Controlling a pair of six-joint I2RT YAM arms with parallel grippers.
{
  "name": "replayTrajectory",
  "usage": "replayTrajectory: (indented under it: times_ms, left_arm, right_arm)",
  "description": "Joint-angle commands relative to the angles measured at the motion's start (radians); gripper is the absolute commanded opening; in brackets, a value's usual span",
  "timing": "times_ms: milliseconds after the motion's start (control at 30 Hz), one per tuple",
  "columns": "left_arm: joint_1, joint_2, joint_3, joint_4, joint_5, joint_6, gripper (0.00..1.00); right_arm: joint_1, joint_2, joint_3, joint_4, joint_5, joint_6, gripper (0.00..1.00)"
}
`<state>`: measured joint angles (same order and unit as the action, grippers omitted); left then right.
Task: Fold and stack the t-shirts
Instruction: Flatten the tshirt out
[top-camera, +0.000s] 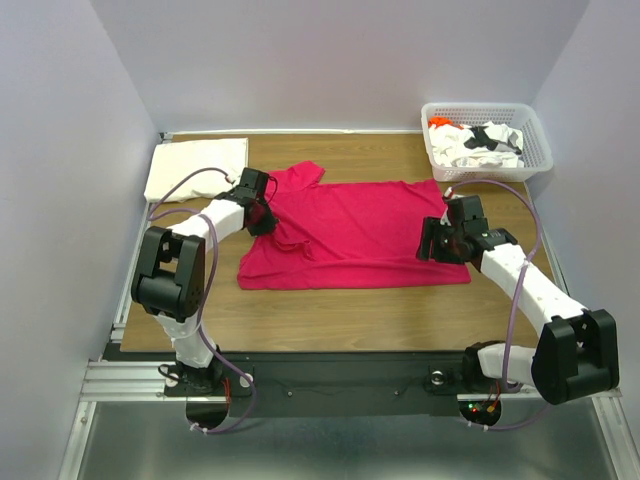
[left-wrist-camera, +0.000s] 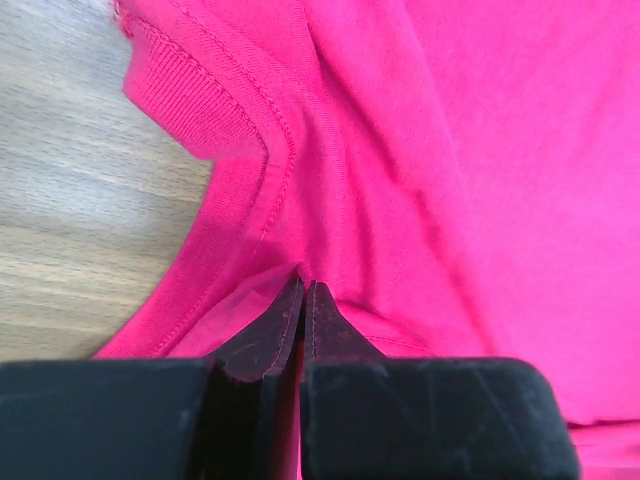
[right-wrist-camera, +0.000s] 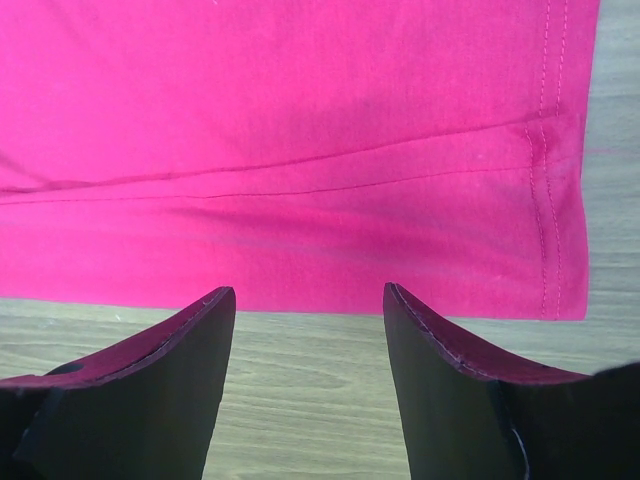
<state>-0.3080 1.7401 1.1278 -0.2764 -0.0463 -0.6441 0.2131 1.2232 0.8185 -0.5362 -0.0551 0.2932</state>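
The magenta t-shirt (top-camera: 350, 235) lies flat across the middle of the worktop (top-camera: 340, 320), collar to the left and hem to the right. My left tool (left-wrist-camera: 303, 290) is pressed together, pinching a ridge of fabric just beside the collar. My right tool (right-wrist-camera: 310, 300) hangs spread at the shirt's near edge by the hem corner, gripping nothing. I judge the first fold has already brought the near side over onto the shirt. Next, the right tool must close on the hem so both ends lift together. A folded cream t-shirt (top-camera: 195, 168) lies at far left.
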Motion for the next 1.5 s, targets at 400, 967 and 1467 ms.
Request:
replayTrajectory:
  times_ms: [400,967,1467]
  left_arm:
    - [0.066,0.019,-0.006,0.066,0.100,-0.130,0.19]
    - [0.099,-0.137,-0.042,0.082,0.110,-0.143,0.76]
    - [0.003,-0.367,-0.321,-0.044,-0.061,0.010,0.65]
  right_arm:
    - [0.005,-0.005,-0.031,0.019,0.109,0.090,0.66]
    - [0.005,0.035,-0.002,0.013,0.083,0.095,0.65]
    - [0.003,0.189,0.004,0.094,-0.023,0.123,0.54]
